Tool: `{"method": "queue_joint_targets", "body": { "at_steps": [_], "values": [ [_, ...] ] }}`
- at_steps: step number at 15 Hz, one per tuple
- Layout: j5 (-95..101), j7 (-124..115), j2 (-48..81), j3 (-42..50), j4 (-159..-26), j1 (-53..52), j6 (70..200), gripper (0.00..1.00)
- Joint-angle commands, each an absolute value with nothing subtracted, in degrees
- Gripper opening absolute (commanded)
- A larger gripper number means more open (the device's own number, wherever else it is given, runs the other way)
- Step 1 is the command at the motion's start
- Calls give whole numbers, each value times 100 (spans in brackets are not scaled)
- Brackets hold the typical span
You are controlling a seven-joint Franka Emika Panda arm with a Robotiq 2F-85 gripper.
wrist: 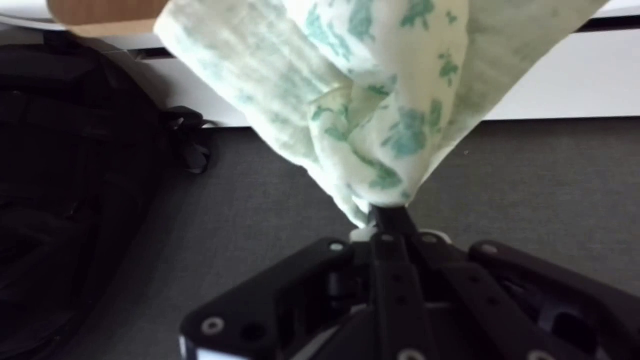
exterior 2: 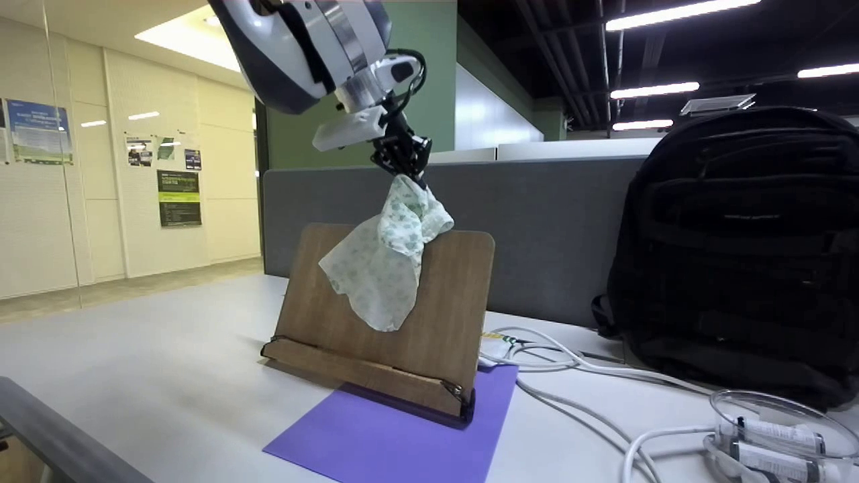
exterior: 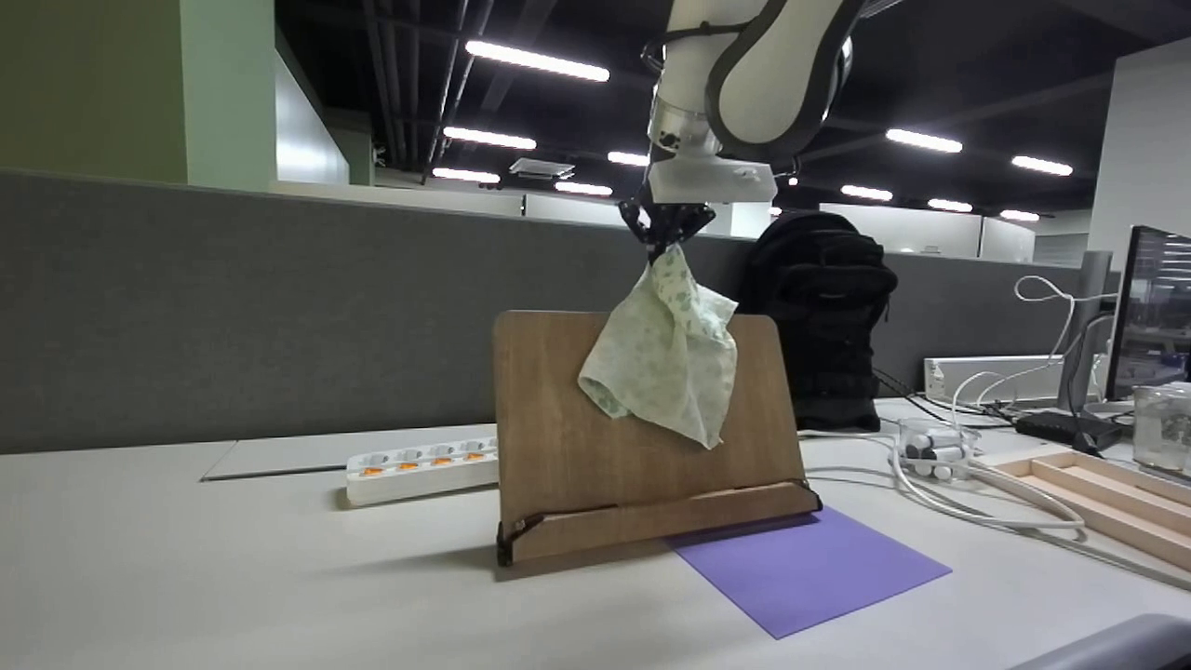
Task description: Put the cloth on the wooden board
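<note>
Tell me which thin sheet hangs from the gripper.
The pale, green-patterned cloth, pinched at its top by the gripper; the purple sheet lies flat on the table.

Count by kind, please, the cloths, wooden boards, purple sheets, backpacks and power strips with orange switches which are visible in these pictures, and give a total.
Cloth: 1
Wooden board: 1
Purple sheet: 1
Backpack: 1
Power strip: 1
Total: 5

No text is readable; marks on the posters (exterior 2: 179, 198), backpack (exterior 2: 745, 261) and labelled cylinders (exterior 2: 780, 435) are blurred.
</note>
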State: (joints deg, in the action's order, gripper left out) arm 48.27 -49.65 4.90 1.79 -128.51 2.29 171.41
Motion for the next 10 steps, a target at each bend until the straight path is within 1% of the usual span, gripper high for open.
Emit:
{"method": "queue_joint_targets", "body": {
  "at_steps": [1,6,10],
  "values": [
    [4557,-5190,962,25,-12684,75,17137,0],
    [3843,-5045,1405,-248,-12535,-12,17260,0],
    [3752,-5113,1551,-230,-12260,-82,17234,0]
  ]
}}
